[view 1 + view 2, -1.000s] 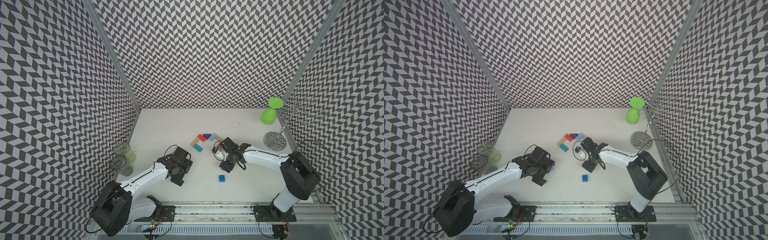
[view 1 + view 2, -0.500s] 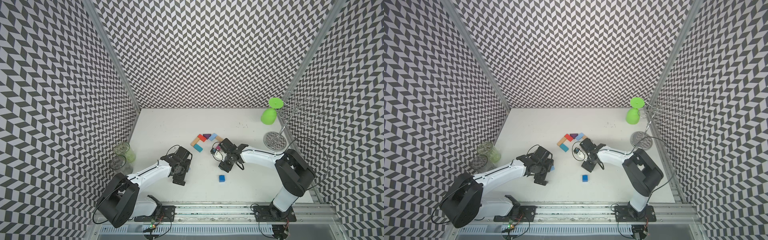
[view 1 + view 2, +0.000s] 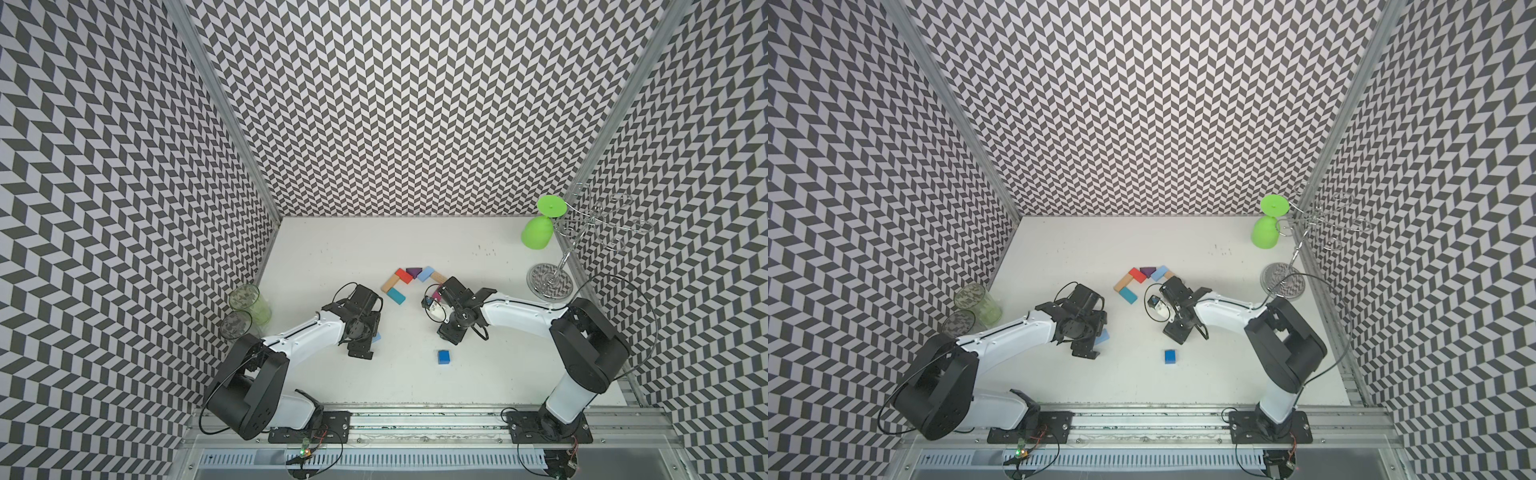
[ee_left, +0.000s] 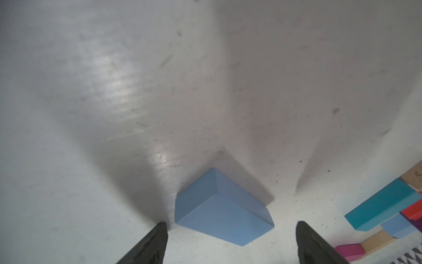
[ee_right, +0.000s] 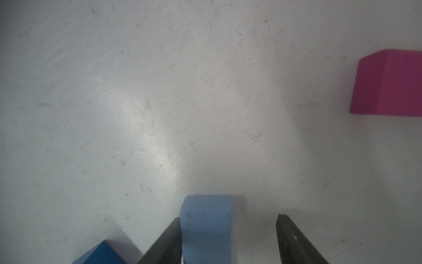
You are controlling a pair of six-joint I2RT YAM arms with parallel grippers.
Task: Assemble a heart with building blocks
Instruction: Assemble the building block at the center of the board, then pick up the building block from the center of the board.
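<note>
Two tumblers (image 3: 249, 297) stand by the left wall; what's in them I can't tell. The left end effector (image 4: 231, 225) gapes around a light blue block (image 4: 219, 210), not touching it. The right end effector (image 5: 228, 218) stands open, one finger (image 5: 169, 237) against a second block (image 5: 205, 225). The part-built heart (image 3: 409, 277) lies on the counter (image 3: 415, 390), the cube (image 3: 444, 356) apart.

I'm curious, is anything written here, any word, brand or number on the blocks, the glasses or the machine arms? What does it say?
None readable in any view.
The building blocks: plain coloured faces, no letters; the light blue block seen close is blank.
The green goblet and tumblers: no print visible.
A white part on the right arm: any marking too small to read.
</note>
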